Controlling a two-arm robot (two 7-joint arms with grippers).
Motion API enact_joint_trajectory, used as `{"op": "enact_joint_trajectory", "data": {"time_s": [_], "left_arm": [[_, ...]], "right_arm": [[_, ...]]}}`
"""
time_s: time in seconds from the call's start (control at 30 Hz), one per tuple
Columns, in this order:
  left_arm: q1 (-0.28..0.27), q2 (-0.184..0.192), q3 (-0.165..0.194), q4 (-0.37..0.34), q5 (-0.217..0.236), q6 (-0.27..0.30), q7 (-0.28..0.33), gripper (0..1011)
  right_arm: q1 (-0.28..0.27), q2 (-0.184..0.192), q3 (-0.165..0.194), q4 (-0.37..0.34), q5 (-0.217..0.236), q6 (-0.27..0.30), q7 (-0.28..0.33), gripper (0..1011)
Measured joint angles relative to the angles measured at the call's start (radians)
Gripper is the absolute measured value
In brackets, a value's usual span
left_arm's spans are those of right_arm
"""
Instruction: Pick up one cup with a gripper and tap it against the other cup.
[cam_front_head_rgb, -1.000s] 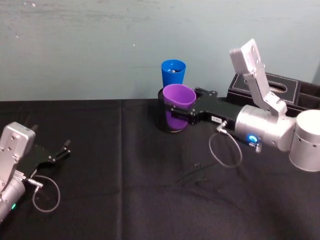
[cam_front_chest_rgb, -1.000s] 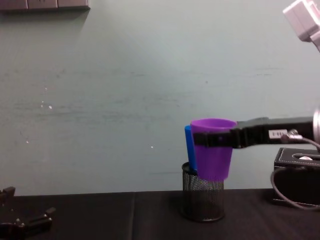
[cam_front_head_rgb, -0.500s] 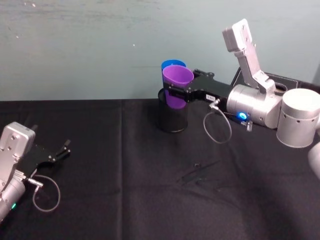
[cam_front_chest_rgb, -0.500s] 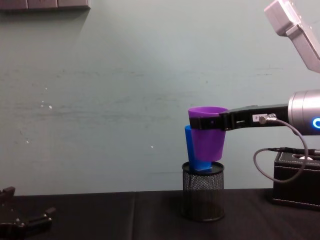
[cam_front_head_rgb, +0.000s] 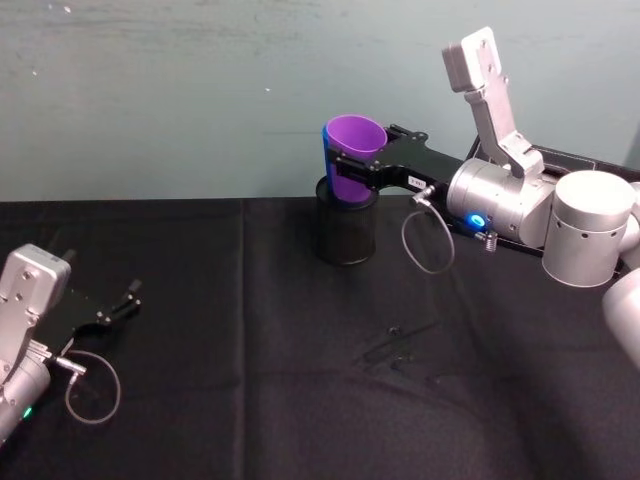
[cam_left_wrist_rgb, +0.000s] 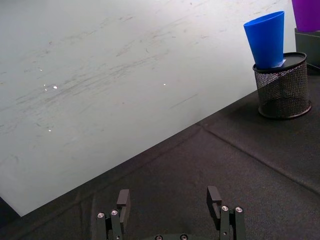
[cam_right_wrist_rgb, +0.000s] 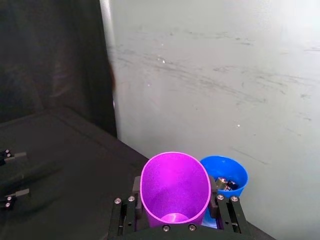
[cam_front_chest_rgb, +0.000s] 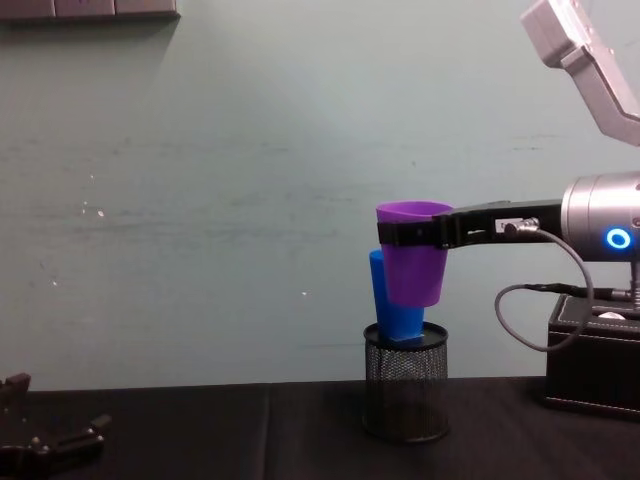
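**Obs:** What is changing at the far edge of the desk?

**Rec:** The right gripper is pinching the purple cup just below its rim and has been lifting it. A second ago the cup was hanging in front of the pen holder. Now it is riding higher, its rim above the blue cup.

**Obs:** Is the blue cup shifting?

**Rec:** No, it is sitting on the holder as before. The purple cup is crowding its side, though I cannot confirm contact.

**Obs:** Meaning?

**Rec:** The tap is probably landing now or about to. The left gripper is idling, fingers spread, near the desk's left edge.
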Motion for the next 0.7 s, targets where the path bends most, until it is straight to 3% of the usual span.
{"op": "enact_joint_trajectory", "data": {"time_s": [0.7], "left_arm": [[0.0, 0.0, 0.0, 0.0, 0.0, 0.0, 0.0, 1000]], "right_arm": [[0.013, -0.033, 0.017, 0.036, -0.034, -0.018, -0.012, 718]]}}
